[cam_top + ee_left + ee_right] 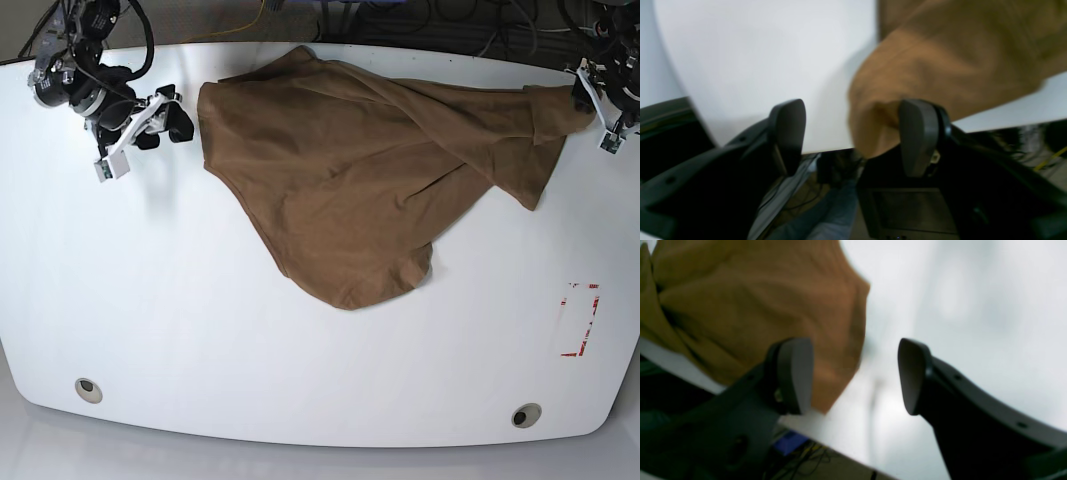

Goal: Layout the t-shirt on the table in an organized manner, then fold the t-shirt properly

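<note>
The tan-brown t-shirt (350, 170) lies crumpled across the far half of the white table (200, 340), with one fold running out to the far right corner. My left gripper (598, 112) stands at that corner. In the left wrist view it (853, 136) is open, and a blurred lobe of the t-shirt (940, 60) hangs against the inside of one finger (918, 136). My right gripper (175, 115) is just off the shirt's left edge. In the right wrist view it (855, 375) is open, with the t-shirt (756, 300) behind one finger (796, 373) and nothing pinched.
A red dashed rectangle mark (580, 320) sits near the right edge. Two round grey holes (88, 390) (526, 415) lie along the near edge. Cables run behind the far edge. Below the table edge (826, 146), the left wrist view shows dark equipment and blue denim (836, 213).
</note>
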